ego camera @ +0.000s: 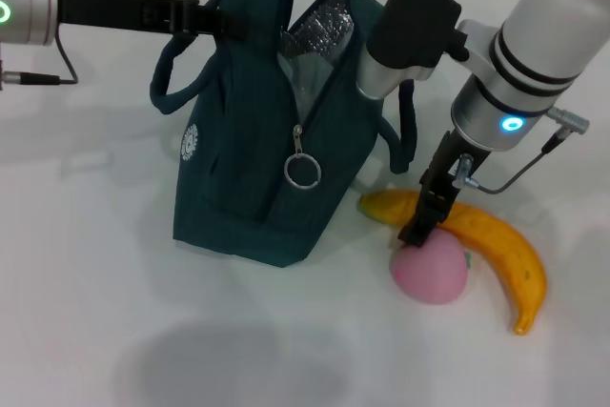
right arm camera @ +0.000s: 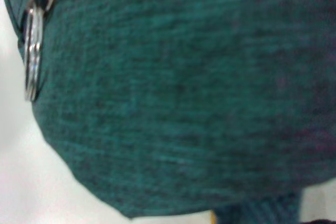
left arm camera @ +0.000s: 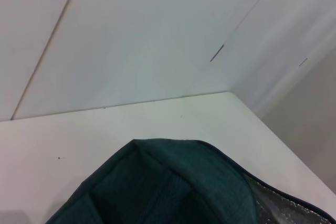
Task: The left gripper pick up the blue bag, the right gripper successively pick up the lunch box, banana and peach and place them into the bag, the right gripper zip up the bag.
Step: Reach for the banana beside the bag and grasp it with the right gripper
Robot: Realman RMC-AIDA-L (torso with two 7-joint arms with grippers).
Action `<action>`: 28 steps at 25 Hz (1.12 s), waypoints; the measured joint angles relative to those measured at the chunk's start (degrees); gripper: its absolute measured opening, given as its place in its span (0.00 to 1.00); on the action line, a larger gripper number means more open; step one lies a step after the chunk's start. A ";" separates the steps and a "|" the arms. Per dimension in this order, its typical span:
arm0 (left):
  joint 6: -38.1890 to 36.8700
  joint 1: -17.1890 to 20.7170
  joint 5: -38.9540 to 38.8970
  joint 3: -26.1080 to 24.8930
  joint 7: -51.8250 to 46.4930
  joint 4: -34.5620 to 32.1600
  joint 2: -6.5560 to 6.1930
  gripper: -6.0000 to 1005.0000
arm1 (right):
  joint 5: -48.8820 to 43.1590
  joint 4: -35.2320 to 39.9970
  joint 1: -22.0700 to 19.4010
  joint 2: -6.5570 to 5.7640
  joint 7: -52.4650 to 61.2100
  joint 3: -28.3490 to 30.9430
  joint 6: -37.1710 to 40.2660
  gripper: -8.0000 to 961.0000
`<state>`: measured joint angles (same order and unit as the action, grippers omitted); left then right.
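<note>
Head view: the left gripper is pinched on the blue bag by its top handle, bag unzipped, and the right gripper is down touching the peach beside the banana, though I can't tell how wide its fingers are. Both fruits are out on the table with no lunch box around, so it's probably already inside. Left wrist view just shows the bag's top and silver lining, contents hidden, and the right wrist view is all bag fabric plus the zipper ring, so zipping's not done.

place: lab-like test bench | evidence: bare white table, plain white wall panels (seams visible)

Teal bag, yellow banana, pink peach, white table.
</note>
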<state>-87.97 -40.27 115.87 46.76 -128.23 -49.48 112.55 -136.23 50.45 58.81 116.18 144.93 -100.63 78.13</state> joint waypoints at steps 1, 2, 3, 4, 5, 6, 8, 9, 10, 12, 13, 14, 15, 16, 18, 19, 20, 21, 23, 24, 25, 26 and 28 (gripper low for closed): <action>0.00 -0.04 0.00 0.00 0.00 0.00 0.02 0.05 | 0.03 -0.04 -0.07 0.00 0.00 -0.04 -0.01 0.86; 0.00 -0.06 -0.01 0.00 0.00 0.00 0.05 0.05 | 0.04 -0.06 -0.19 0.01 0.00 -0.06 -0.03 0.85; 0.00 -0.08 -0.01 0.00 0.00 0.00 0.07 0.05 | 0.05 -0.07 -0.34 0.01 0.00 -0.07 -0.06 0.84; 0.00 -0.07 -0.02 0.00 0.00 0.00 0.09 0.05 | 0.05 -0.14 -0.46 0.01 0.00 -0.07 -0.15 0.84; 0.00 -0.08 -0.03 0.00 0.00 0.00 0.10 0.05 | 0.07 -0.37 -0.52 0.01 0.00 -0.08 -0.36 0.83; 0.00 -0.07 -0.04 0.00 0.00 0.00 0.11 0.05 | 0.08 -0.64 -0.54 0.01 0.00 -0.09 -0.60 0.82; 0.00 -0.04 -0.04 0.00 0.00 0.00 0.13 0.05 | 0.03 -1.26 -0.53 0.01 0.00 -0.09 -0.96 0.81; 0.00 -0.04 -0.04 0.00 0.00 0.00 0.15 0.05 | -0.04 -1.48 -0.54 0.01 0.02 -0.10 -1.10 0.80; 0.00 -0.04 -0.04 0.00 0.00 0.00 0.17 0.05 | -0.23 -1.59 -0.54 0.01 0.05 -0.10 -1.15 0.79; 0.00 -0.05 -0.04 0.00 0.00 0.00 0.21 0.05 | -0.41 -1.94 -0.55 0.01 0.14 -0.07 -1.26 0.77; 0.00 -0.04 -0.04 0.00 0.00 0.00 0.22 0.05 | -0.44 -2.27 -0.47 0.01 0.18 0.03 -1.34 0.77; 0.00 0.00 -0.04 0.00 0.00 0.00 0.22 0.05 | -0.45 -2.56 -0.35 0.00 0.20 0.14 -1.41 0.76; -0.01 0.02 -0.04 0.00 0.00 0.00 0.22 0.05 | -0.46 -2.79 -0.23 -0.03 0.22 0.25 -1.43 0.72; 0.00 0.05 -0.04 0.00 0.00 0.00 0.22 0.05 | -0.49 -2.91 -0.15 -0.08 0.27 0.32 -1.47 0.68; 0.00 0.07 -0.04 0.00 0.00 0.00 0.22 0.05 | -0.53 -2.97 -0.11 -0.15 0.35 0.32 -1.47 0.60; -0.01 0.08 -0.05 0.00 0.00 0.00 0.20 0.05 | -0.54 -2.97 -0.07 -0.19 0.38 0.33 -1.47 0.56; 0.00 0.09 -0.04 0.00 0.00 0.00 0.16 0.05 | -0.55 -2.95 -0.03 -0.24 0.41 0.35 -1.48 0.55; -0.01 0.09 -0.04 0.00 0.00 0.00 0.13 0.05 | -0.59 -2.84 -0.01 -0.30 0.42 0.51 -1.47 0.54; 0.00 0.10 -0.04 0.00 0.00 0.00 0.08 0.05 | -0.92 -2.62 0.02 -0.39 0.45 1.32 -1.47 0.52; 0.00 0.08 -0.05 0.00 0.00 0.00 0.07 0.05 | -1.47 -2.55 0.01 -0.43 0.46 2.31 -1.42 0.51; -0.01 0.03 -0.04 0.00 0.00 0.00 0.07 0.05 | -2.12 -2.54 -0.07 -0.44 0.45 3.44 -1.33 0.50; -0.01 0.00 -0.03 0.00 0.00 0.00 0.06 0.05 | -2.68 -2.54 -0.27 -0.47 0.42 4.73 -1.20 0.50; -0.01 0.00 -0.03 0.00 0.00 0.00 0.02 0.05 | -3.10 -2.53 -0.50 -0.61 0.26 6.39 -1.06 0.50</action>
<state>-87.98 -40.28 115.84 46.76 -128.23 -49.48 112.57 -139.33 47.92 58.30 115.57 145.18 -94.24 77.07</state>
